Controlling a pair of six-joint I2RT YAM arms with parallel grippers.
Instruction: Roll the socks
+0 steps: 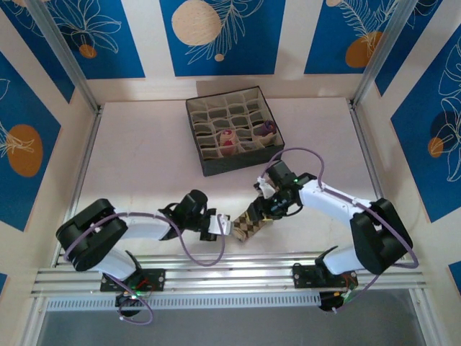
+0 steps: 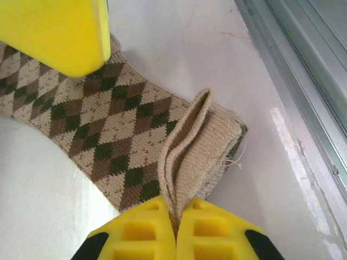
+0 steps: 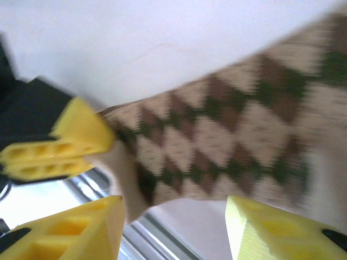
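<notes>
Top view. You have the diamond sock (image 1: 248,223) lying flat on the table (image 1: 137,158) near the front edge, between the two arms. The left gripper (image 1: 218,224) is at its left end and the right gripper (image 1: 270,205) sits over its right end. Further back, at the middle of the table, stands the grey box (image 1: 234,130) with many small compartments. A rolled beige sock (image 1: 227,138) with maroon on it sits in one middle compartment. A purple sock (image 1: 266,128) is in a compartment towards the right side of the box.

Left wrist view. Your left gripper (image 2: 176,216) is fully closed, its two yellow fingers pinching a raised fold of the plain beige cuff at the end of the diamond sock (image 2: 108,130). The rest of the sock lies flat on the table (image 2: 179,43). One yellow finger of the right gripper (image 2: 59,32) hangs over its far end. A metal rail (image 2: 309,81) runs along the right side.

Right wrist view, blurred. Your right gripper (image 3: 173,227) has its fingers standing well apart, holding nothing. The diamond sock (image 3: 233,135) stretches across just beyond them. The left gripper (image 3: 81,146) is closed at the sock's pale cuff end on the left.
</notes>
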